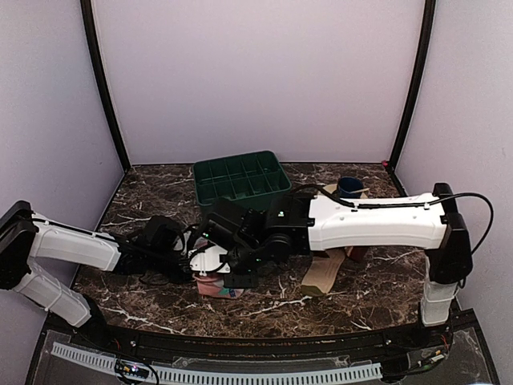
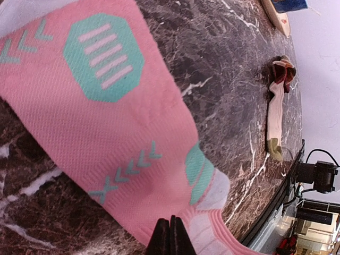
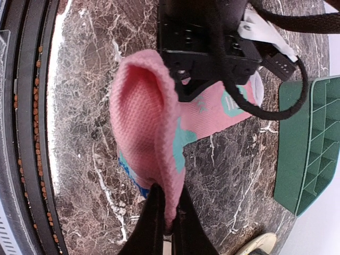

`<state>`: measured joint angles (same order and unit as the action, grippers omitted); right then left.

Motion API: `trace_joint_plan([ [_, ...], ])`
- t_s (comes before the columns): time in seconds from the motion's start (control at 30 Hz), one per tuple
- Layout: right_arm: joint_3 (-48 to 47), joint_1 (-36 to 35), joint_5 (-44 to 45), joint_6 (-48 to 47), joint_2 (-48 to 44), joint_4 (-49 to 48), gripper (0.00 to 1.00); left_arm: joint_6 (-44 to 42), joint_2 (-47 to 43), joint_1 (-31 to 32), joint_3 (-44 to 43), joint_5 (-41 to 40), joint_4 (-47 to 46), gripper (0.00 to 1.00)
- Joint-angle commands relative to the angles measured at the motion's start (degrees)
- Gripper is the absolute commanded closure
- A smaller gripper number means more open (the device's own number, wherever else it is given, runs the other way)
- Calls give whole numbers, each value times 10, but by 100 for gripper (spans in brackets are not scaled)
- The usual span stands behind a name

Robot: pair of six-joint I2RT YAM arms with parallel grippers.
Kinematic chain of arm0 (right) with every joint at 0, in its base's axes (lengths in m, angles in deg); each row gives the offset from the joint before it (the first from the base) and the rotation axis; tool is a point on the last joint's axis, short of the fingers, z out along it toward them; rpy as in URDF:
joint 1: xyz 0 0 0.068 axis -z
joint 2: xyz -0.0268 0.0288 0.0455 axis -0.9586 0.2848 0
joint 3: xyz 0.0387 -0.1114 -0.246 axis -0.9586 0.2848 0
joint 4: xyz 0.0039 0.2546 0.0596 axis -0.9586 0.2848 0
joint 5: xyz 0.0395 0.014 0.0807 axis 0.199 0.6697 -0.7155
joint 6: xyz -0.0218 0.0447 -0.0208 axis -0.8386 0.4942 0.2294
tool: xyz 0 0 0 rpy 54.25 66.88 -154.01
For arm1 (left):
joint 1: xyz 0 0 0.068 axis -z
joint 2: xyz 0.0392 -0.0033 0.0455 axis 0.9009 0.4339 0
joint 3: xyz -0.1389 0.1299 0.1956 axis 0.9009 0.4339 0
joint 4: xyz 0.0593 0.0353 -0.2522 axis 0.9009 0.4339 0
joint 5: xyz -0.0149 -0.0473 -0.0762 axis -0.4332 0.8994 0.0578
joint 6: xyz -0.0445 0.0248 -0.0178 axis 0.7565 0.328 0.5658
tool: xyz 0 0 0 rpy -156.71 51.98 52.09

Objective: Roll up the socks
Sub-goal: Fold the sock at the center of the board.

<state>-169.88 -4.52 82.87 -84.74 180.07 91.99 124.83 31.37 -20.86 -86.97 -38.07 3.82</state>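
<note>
Right wrist view: right claw (image 3: 169, 212) is clamped on the pink sock (image 3: 146, 117), holding one end lifted and curled over, probably to start the roll. Left claw (image 2: 171, 234) is pinched together on the sock's ribbed edge, seemingly anchoring it to the worktop (image 2: 223, 64). Tan sock (image 1: 325, 273) lies apart, untouched.

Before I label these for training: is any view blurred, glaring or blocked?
Top external: evenly lit and sharp, though the right arm and left arm hide most of the pink sock. Left wrist: sock pattern crisp, wall washed out. Right wrist: the sock's raised fold looms near the lens, slightly soft.
</note>
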Motion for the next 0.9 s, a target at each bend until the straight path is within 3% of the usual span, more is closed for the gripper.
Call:
trace_joint_plan([
  [0.0, -35, 9, 23, -22, 19, -11, 100, 31, -6, 4, 24, -5, 14, 100],
  [0.87, -90, 52, 46, -78, 71, -54, 100, 157, -74, 3, 115, -46, -52, 100],
])
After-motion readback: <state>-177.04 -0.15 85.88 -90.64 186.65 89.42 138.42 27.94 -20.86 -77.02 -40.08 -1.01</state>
